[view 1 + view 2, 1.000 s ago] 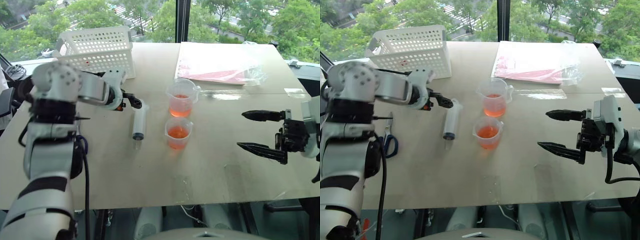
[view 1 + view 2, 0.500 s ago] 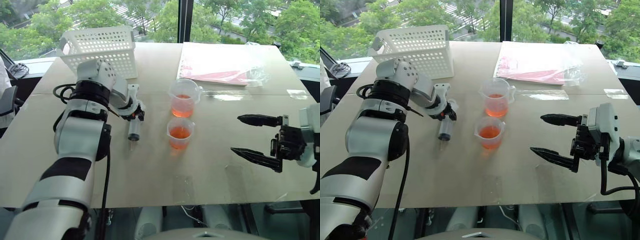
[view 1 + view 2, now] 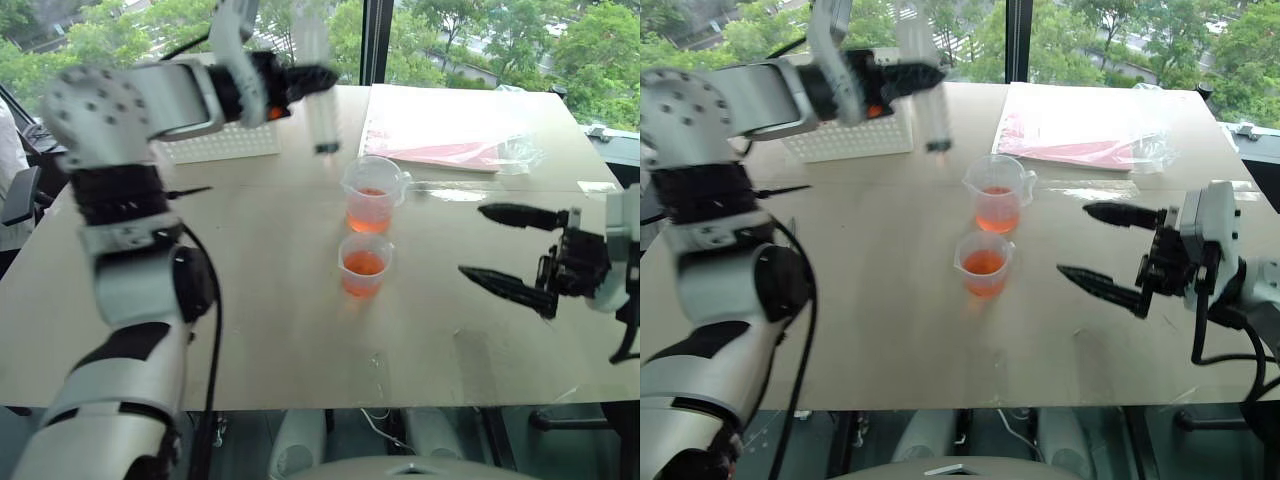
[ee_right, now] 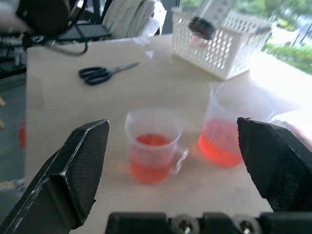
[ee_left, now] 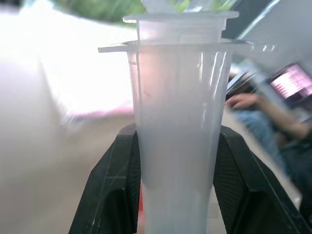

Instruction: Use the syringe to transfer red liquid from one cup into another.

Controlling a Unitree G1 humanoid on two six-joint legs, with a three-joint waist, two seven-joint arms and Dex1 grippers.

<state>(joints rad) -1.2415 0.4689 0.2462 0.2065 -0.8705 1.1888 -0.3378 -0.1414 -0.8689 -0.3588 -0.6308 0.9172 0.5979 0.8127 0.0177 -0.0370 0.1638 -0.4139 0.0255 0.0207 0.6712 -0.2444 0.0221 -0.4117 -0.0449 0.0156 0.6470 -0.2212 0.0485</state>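
So the left gripper [image 3: 300, 80] is up in the air over the far part of the counter [image 3: 270, 300], its fingers [image 5: 114, 195] pinching the barrel of the syringe [image 3: 318, 110], one on each side. The syringe hangs roughly upright with the nozzle end pointing down, above the counter and just on the far-left side of the beaker [image 3: 369, 195], not touching it. The beaker, the taller one with the spout, sits about mid-counter with red liquid in the bottom, and the small cup [image 3: 364, 265] stands just on the near side of it, also with red liquid inside. The right gripper [image 3: 500, 248] hovers toward the right edge of the counter, fingers spread wide with nothing between them, pointing at the two cups but well apart from them. A white basket [image 3: 215, 140] sits by the far-left corner, a plastic bag [image 3: 450, 130] with something pink in it lies along the far edge on the right, and scissors [image 4: 103, 73] lie near the left edge.
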